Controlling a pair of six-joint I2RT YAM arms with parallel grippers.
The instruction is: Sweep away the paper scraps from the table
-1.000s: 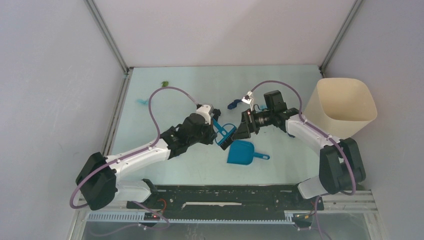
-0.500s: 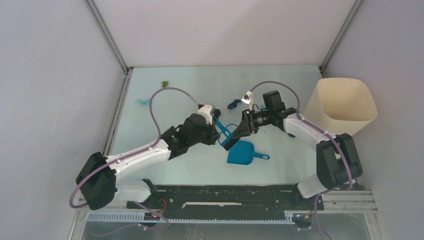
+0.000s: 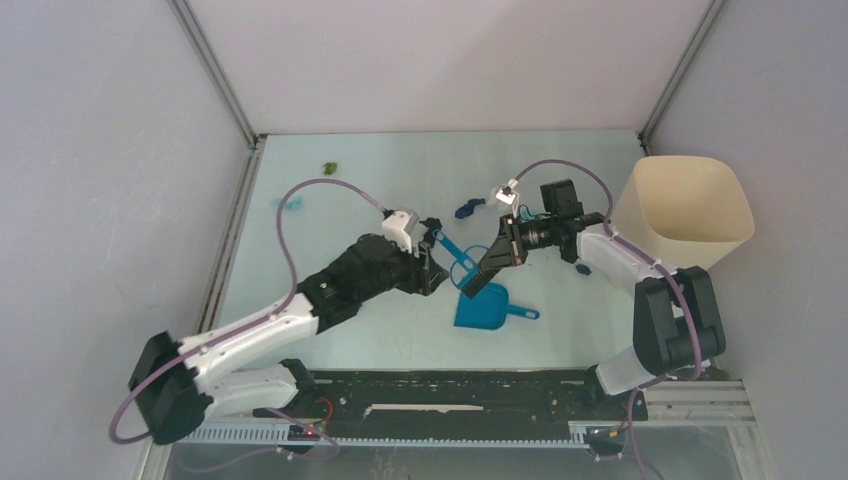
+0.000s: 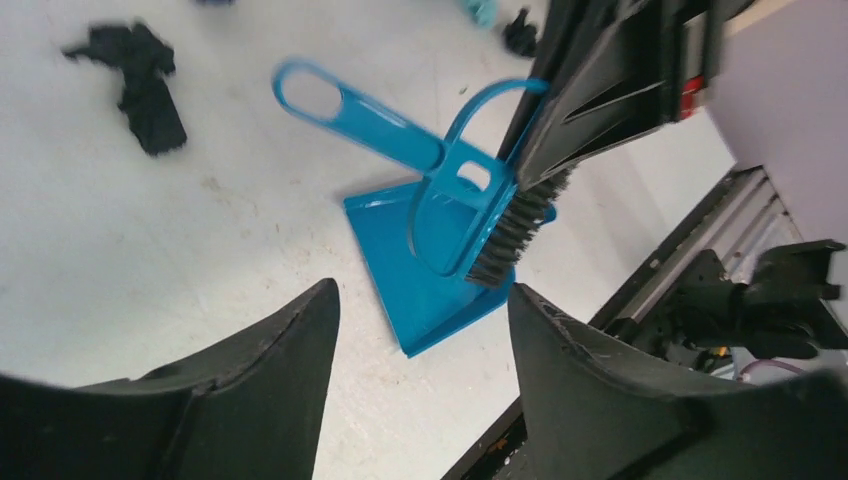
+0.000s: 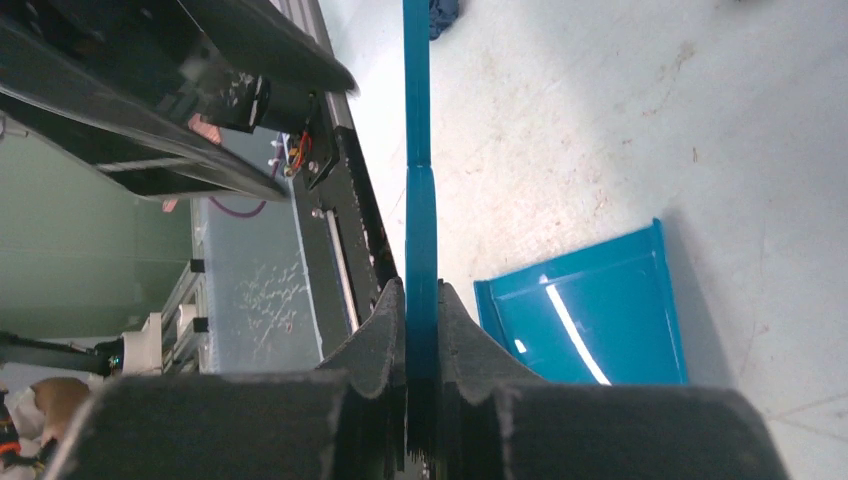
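So right now the right fingers (image 5: 375,345) are clamped flat on the blue hand brush (image 3: 455,255), with its bristles hanging just over the blue dustpan (image 3: 485,310). The left fingers (image 4: 285,360) are spread apart and empty, just beside the brush handle. The brush's long axis runs from the pan up toward far-left. Nearest of the paper scraps is a dark navy wad (image 3: 465,210), lying on the worktop (image 3: 400,330) just beyond the right fingers, so I'd guess that arm sweeps it. The green (image 3: 328,167) and blue (image 3: 289,203) ones sit well apart, far-left
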